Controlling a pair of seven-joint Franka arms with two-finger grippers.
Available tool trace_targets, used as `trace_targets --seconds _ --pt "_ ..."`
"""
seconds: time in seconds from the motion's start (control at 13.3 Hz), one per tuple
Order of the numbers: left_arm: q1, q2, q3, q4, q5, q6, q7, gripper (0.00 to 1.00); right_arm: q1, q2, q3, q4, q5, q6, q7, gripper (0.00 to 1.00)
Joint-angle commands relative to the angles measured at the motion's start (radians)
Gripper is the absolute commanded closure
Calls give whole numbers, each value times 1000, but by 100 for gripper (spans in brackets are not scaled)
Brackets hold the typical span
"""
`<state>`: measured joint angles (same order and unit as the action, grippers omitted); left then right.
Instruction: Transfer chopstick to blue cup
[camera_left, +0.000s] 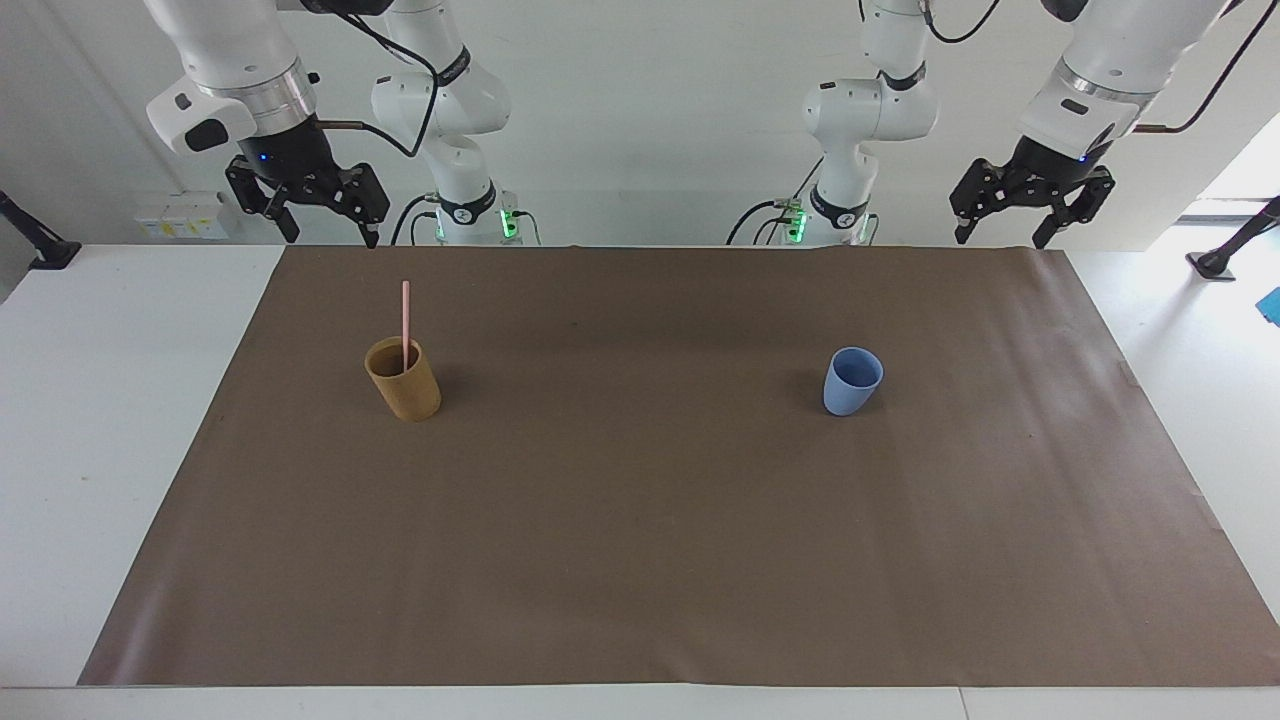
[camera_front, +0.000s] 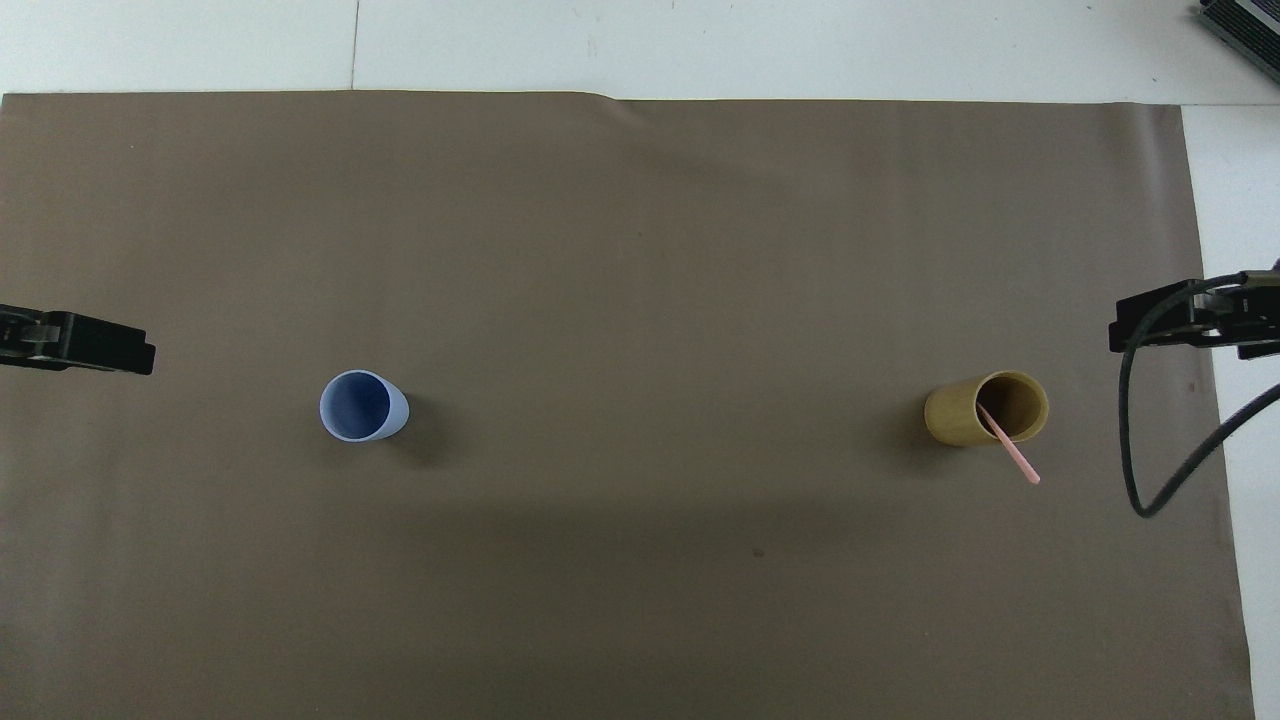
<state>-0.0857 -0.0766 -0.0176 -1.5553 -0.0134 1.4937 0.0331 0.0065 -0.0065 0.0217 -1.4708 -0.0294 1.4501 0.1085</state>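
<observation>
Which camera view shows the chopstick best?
The facing view: the chopstick stands nearly full length, rising out of the tan cup. The overhead view looks down along it, so it appears only as a short slanted stick leaning on the rim toward the robots.

Pale-pink chopstick (camera_left: 405, 322) upright in tan cup (camera_left: 403, 380), well apart from empty upright blue cup (camera_left: 852, 381)
</observation>
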Motion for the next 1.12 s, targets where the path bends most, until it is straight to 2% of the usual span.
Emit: trace_targets --seconds 0.0,1.05 --pt "11 -12 -7 -6 12 -1 5 0 -20 -17 7 -16 22 -8 -24 0" --pt "9 -14 -7 -5 12 -16 -5 0 -20 -17 7 -16 22 -7 -24 0"
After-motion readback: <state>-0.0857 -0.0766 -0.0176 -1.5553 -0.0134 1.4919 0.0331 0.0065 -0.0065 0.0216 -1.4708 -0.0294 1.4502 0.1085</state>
